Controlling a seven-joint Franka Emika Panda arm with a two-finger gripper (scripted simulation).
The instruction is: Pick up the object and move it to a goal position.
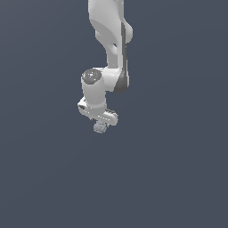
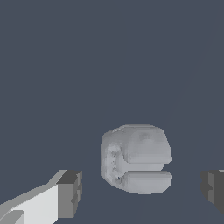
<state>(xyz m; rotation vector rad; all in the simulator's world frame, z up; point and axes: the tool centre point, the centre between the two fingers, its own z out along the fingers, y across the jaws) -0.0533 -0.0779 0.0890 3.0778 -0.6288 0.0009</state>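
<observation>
Gripper (image 2: 140, 192) fingers (image 2: 69, 193) stand spread wide apart in the wrist view, touching nothing, with the small grey lumpy object (image 2: 136, 158) lying on the dark floor (image 2: 109, 65) between them, just beneath the white arm (image 1: 109, 53).

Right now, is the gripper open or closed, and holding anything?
Gripper: open, holding nothing; the grey object sits between the spread fingers, untouched.

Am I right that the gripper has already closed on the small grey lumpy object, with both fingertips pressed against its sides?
Not quite. In the wrist view the gripper is open: each finger stands apart from the grey lumpy object, with dark floor showing in the gaps. The object does sit between the two fingertips, but nothing grips it yet.
</observation>
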